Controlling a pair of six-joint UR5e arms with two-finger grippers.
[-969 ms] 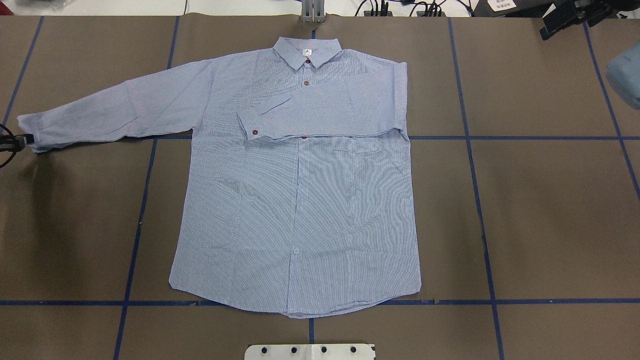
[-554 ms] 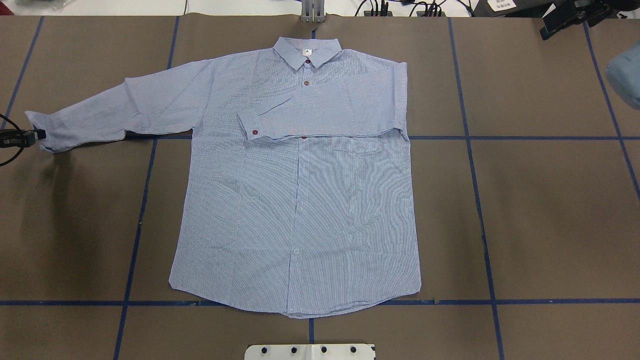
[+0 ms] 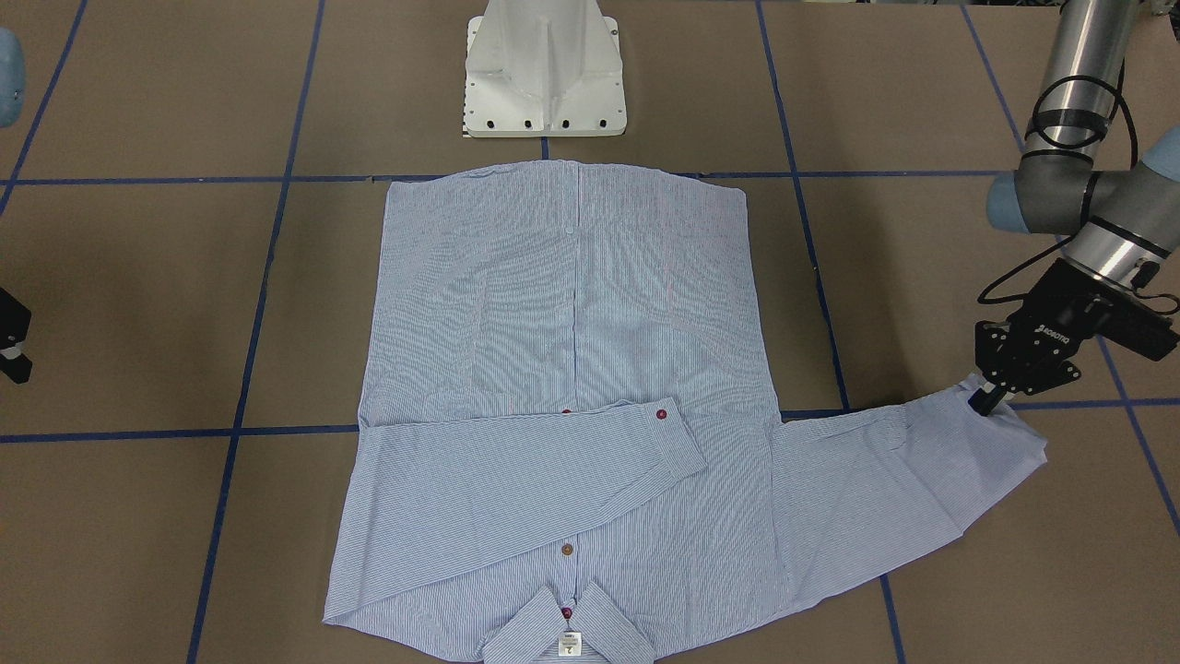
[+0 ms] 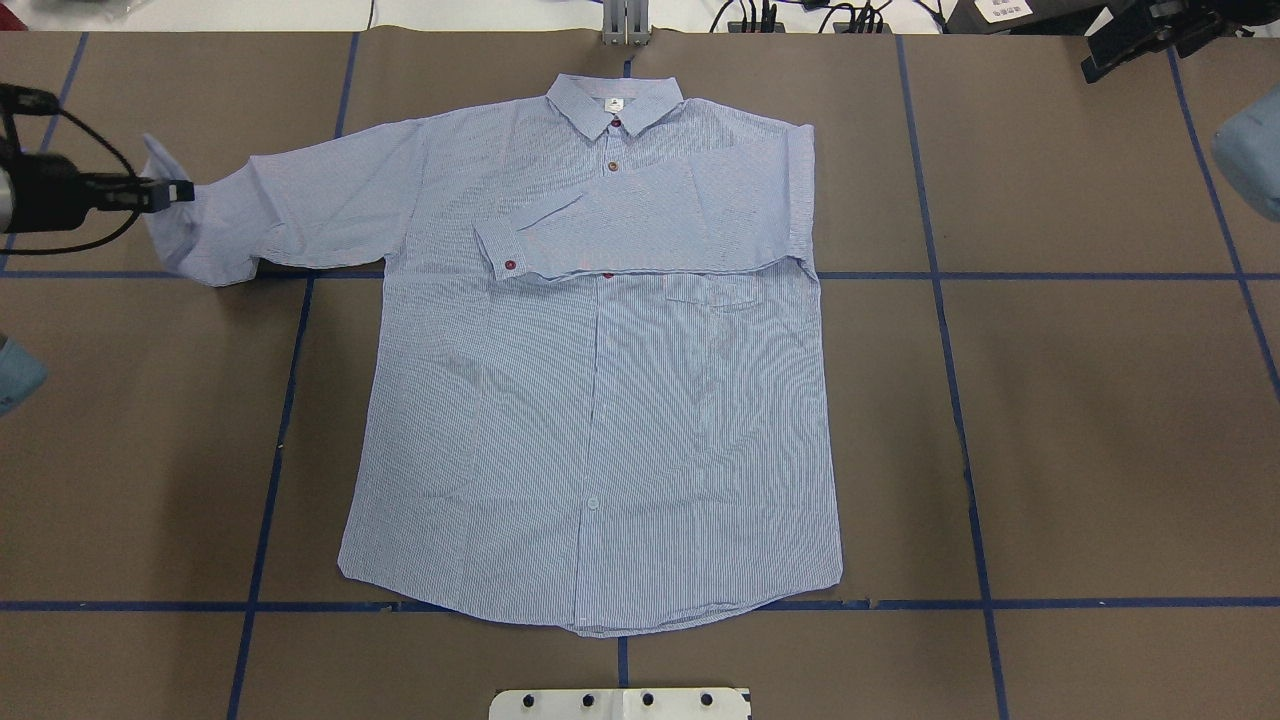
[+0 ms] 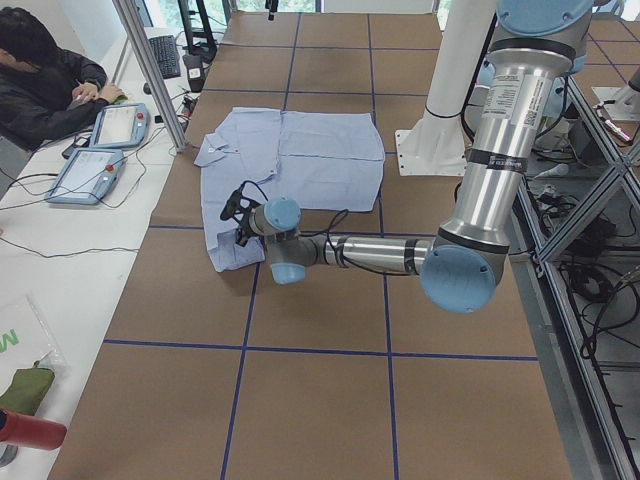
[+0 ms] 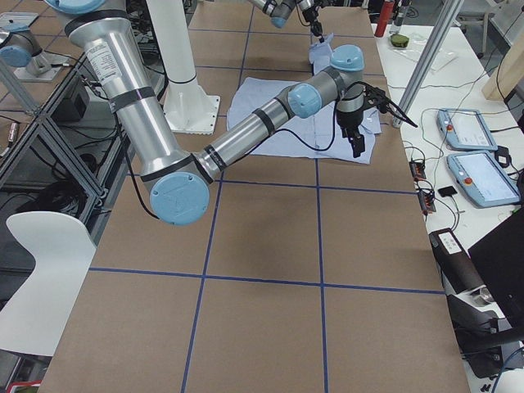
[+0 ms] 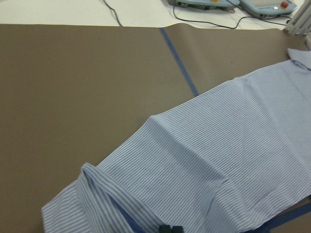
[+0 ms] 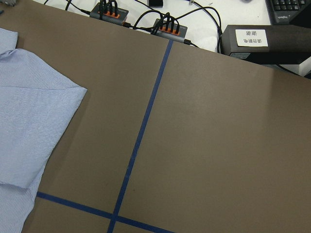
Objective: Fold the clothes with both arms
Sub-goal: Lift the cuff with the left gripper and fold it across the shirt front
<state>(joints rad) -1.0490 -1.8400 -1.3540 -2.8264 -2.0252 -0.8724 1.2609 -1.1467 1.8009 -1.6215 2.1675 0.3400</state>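
The light blue striped shirt point(image 4: 600, 400) lies flat, front up, collar at the far edge. One sleeve is folded across the chest, its cuff point(image 4: 497, 255) with a red button. The other sleeve point(image 4: 300, 200) stretches to the overhead view's left. My left gripper point(image 4: 180, 190) is shut on that sleeve's cuff point(image 4: 170, 235) and holds it lifted off the table; it also shows in the front view point(image 3: 985, 400). My right gripper point(image 4: 1095, 62) hangs off the shirt at the far right corner; its jaws are not clear. The right wrist view shows mostly the table, with the shirt's folded shoulder point(image 8: 29, 121) at the left edge.
The white pedestal base point(image 3: 544, 83) stands at the near edge by the shirt's hem. Blue tape lines point(image 4: 950, 400) cross the brown table. Cables and power strips point(image 8: 165, 24) lie along the far edge. An operator point(image 5: 40, 80) sits by teach pendants point(image 5: 95, 170).
My left gripper has lifted the sleeve cuff and carried it away from the robot and toward the shirt body. The sleeve now bunches near the elbow. The right arm has not moved.
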